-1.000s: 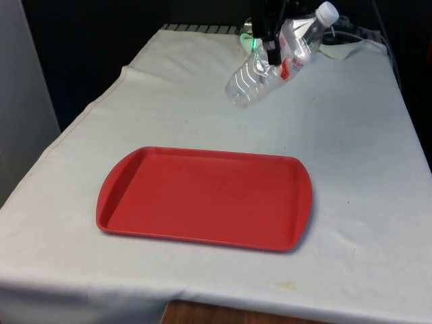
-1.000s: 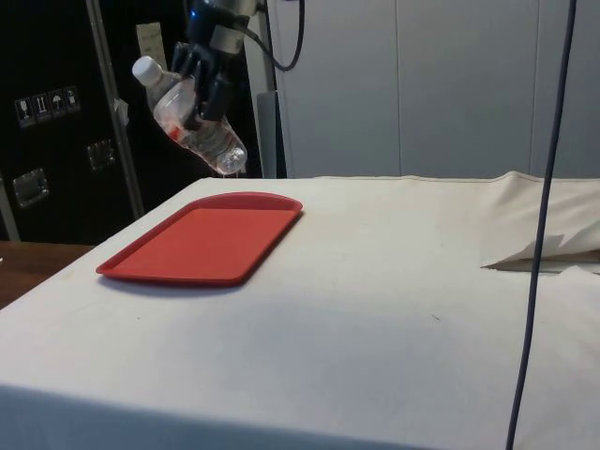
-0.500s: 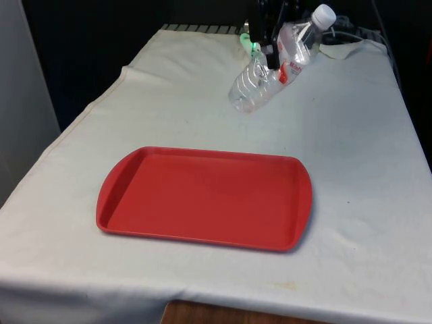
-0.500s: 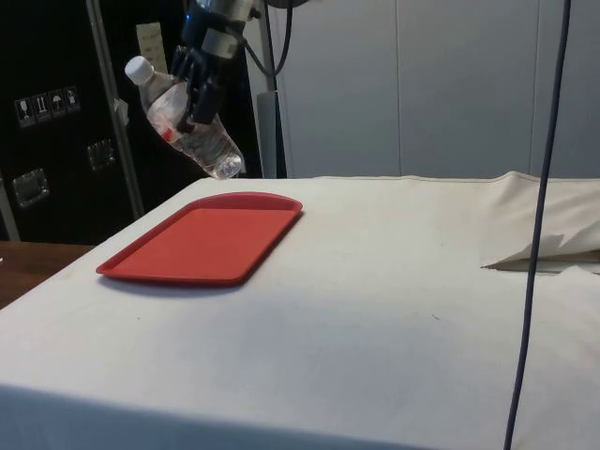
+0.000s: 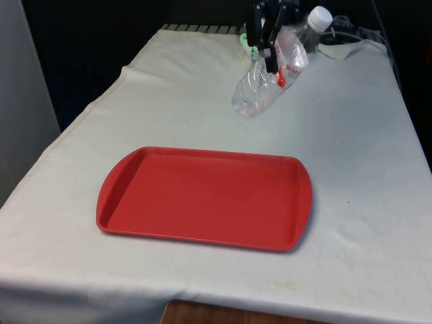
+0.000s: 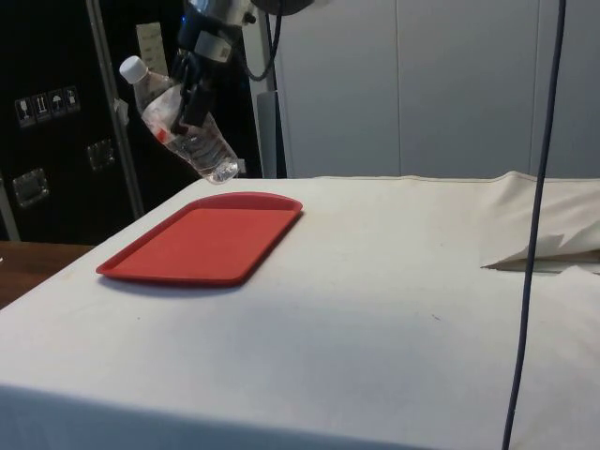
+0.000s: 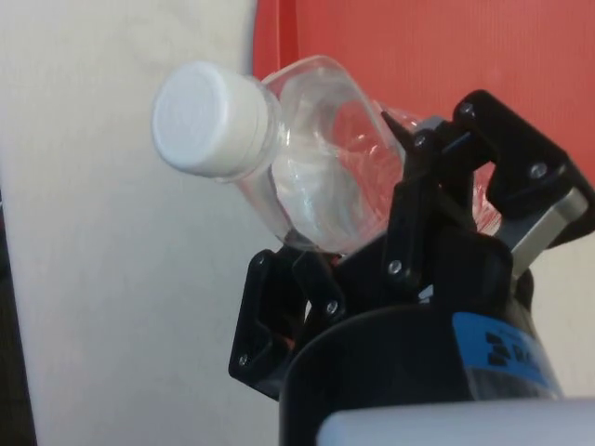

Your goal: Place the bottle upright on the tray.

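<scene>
- The front view looks down the length of the table (image 5: 351, 135) from its near end, set fairly high, with the tray (image 5: 202, 199) close to the camera.
- The side view sits at the table's edge (well above cloth level), facing down across toward dark cabinets (image 6: 56, 122).
- The wrist view looks down close past the bottle (image 7: 279, 149).
- All three share the tray and bottle.

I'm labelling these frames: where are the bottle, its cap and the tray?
bottle (image 5: 260, 91), front view, clear lower body.
cap (image 7: 200, 119), wrist view, white top face.
tray (image 5: 202, 196), front view, bare red floor.
</scene>
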You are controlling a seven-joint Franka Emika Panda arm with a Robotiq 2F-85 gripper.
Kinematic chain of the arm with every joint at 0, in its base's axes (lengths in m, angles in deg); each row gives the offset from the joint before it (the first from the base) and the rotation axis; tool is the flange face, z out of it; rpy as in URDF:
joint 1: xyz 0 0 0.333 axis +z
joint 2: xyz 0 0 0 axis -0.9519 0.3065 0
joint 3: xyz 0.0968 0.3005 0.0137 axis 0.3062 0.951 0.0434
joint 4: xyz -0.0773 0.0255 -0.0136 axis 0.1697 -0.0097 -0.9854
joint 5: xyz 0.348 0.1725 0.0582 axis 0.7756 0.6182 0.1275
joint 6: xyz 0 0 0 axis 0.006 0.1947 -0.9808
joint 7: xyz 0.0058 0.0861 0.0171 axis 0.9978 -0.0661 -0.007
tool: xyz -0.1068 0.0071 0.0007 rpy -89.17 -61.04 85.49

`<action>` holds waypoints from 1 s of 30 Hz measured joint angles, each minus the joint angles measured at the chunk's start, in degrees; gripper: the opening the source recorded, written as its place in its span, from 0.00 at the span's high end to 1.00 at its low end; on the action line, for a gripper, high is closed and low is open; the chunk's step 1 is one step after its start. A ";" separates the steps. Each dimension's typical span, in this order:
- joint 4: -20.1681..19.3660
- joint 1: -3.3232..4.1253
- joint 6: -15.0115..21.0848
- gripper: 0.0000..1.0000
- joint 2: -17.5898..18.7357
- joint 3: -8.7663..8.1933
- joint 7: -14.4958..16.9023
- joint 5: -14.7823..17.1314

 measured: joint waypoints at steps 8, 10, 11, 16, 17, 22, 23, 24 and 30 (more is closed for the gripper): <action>0.52 0.00 1.09 0.65 0.80 0.00 -4.18 0.00; 0.57 0.00 1.15 0.65 0.92 0.06 -4.64 0.00; 0.69 0.00 1.26 0.65 1.03 0.06 -5.10 0.00; 0.80 0.00 1.55 0.65 1.09 0.06 -7.16 0.00; 0.80 0.00 1.55 0.65 1.03 0.06 -7.51 0.00; 0.97 0.00 1.78 0.65 0.80 0.06 -9.40 0.00; 0.97 0.00 1.95 0.65 0.74 0.06 -9.80 0.00; 0.97 0.00 2.12 0.65 0.74 0.06 -10.14 0.00; 0.97 0.00 3.21 0.65 0.74 0.06 -12.43 0.00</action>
